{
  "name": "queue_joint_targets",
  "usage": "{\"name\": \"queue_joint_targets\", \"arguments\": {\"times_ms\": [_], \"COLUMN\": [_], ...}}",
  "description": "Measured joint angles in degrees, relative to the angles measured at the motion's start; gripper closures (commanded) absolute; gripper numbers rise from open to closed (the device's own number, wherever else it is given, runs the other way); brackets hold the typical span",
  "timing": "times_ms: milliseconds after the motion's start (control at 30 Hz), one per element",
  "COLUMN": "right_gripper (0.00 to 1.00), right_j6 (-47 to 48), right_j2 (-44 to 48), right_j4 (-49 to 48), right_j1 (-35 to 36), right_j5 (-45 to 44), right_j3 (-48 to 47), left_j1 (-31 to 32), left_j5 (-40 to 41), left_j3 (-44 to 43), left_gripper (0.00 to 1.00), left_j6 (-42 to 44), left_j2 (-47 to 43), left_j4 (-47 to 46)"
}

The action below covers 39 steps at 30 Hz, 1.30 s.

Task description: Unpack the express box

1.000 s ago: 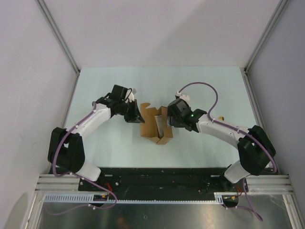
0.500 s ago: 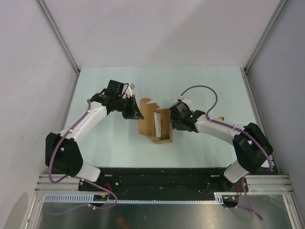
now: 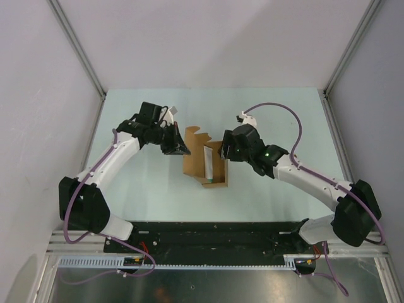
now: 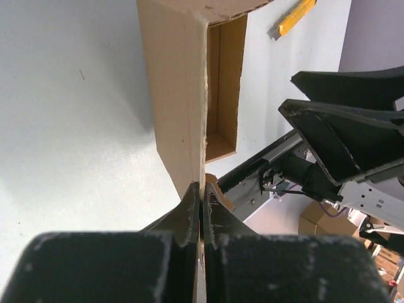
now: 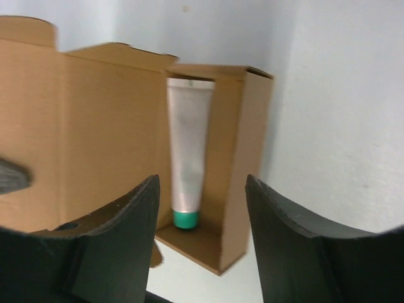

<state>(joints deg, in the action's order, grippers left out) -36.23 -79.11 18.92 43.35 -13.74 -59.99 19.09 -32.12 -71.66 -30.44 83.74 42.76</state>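
Express box (image 3: 194, 165) lies btwn the grippers, lid open. Left gripper (image 4: 201, 194) clamped on flap (image 4: 172, 88) edge; right gripper (image 5: 202, 183) spread wide over white tube (image 5: 188, 142) inside. Risk: narrow compartment, so fingers may snag walls & drag box off L pinch

we see the express box (image 3: 194, 165) as plain brown cardboard, matt and unprinted, its cut edges rough and fibrous. the tube (image 5: 186, 151) looks to us like smooth white plastic with a soft sheen, and so does its green cap (image 5: 185, 219). the fingers (image 5: 120, 252) are black plastic, matt, with a fine grain. the worktop (image 4: 76, 126) is a pale, smooth, matt sheet with a few faint specks. the rails (image 3: 69, 241) at its near edge are bare silvery metal.
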Motion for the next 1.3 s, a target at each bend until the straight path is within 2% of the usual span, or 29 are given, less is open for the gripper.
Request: {"name": "queue_joint_targets", "arguments": {"times_ms": [33,133,433,700,867,1067,1300], "right_gripper": [0.5,0.55,0.57,0.5,0.38,0.38,0.44], "right_j6": [0.1,0.0,-1.2,-1.2,-1.2,-1.2,-1.2], "right_j2": [0.0,-1.7,-12.0,-18.3,-20.6,-22.0,-25.9], "right_j4": [-0.7,-1.2,-1.0,-1.5,-4.2,-6.2,-6.9], "right_j1": [0.3,1.6,4.6,4.6,4.5,4.5,4.5], "right_j5": [0.6,2.2,4.2,4.2,4.8,5.5,5.1], "right_j3": [-0.3,-2.6,-5.4,-5.4,-5.4,-5.6,-8.8], "left_j1": [0.0,0.0,0.0,0.0,0.0,-0.1,-0.2], "left_j5": [-0.1,-0.6,-0.6,0.2,1.0,0.4,-0.1], "left_j3": [0.0,0.0,0.0,0.0,1.2,1.5,1.5], "left_gripper": [1.0,1.0,1.0,1.0,1.0,1.0,1.0], "left_j6": [-0.1,-0.3,-1.0,0.7,2.6,3.1,3.5], "left_j2": [0.0,0.0,0.1,0.4,0.5,0.7,1.0], "left_j4": [0.1,0.2,0.3,0.3,0.2,-0.1,-0.4]}}
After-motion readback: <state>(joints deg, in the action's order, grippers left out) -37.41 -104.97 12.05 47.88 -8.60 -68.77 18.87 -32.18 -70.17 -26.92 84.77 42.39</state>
